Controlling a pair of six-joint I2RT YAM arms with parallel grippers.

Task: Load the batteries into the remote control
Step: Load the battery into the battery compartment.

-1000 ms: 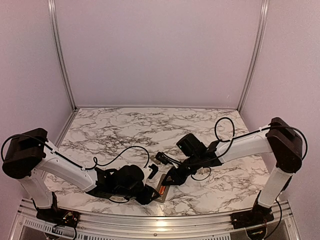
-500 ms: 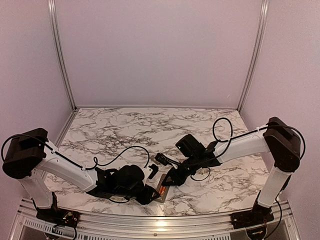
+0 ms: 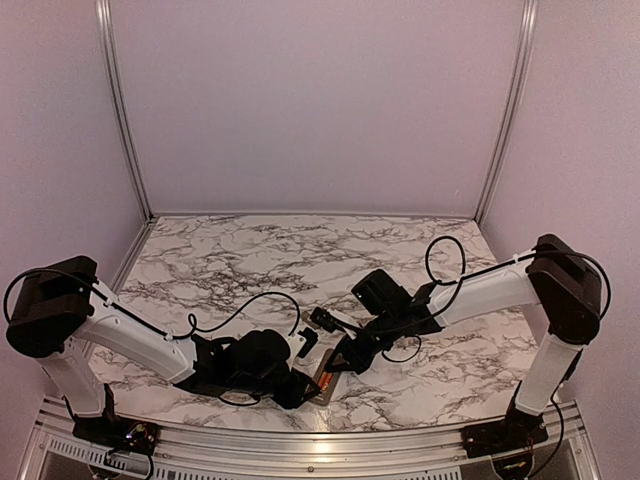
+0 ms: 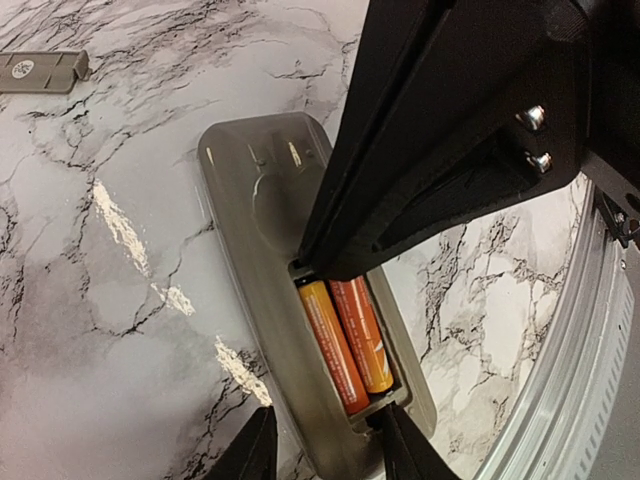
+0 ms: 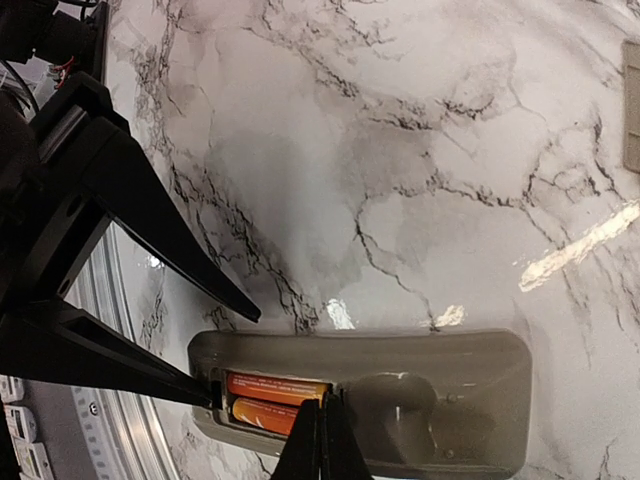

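Note:
The remote control [image 4: 250,190] lies face down near the table's front edge, grey back up and battery recess uncovered. Two orange batteries [image 4: 345,345] lie side by side in that recess. My left gripper [image 4: 325,455] straddles the remote's recess end, one finger against each long side, part open. From the other side my right gripper [image 5: 320,415] comes down with its jaws shut on nothing. Its tips rest at the inner end of the batteries [image 5: 275,388], over the remote [image 5: 450,380]. In the top view both grippers meet over the remote [image 3: 325,385].
The loose grey cover plate [image 4: 40,70] lies on the marble a little beyond the remote, also at the right edge of the right wrist view as the cover plate [image 5: 632,105]. The table's metal front rail [image 4: 590,380] runs close beside the remote.
My right gripper's jaws have closed the last bit to fully shut. Both arms and the remote stay nearly where they were.

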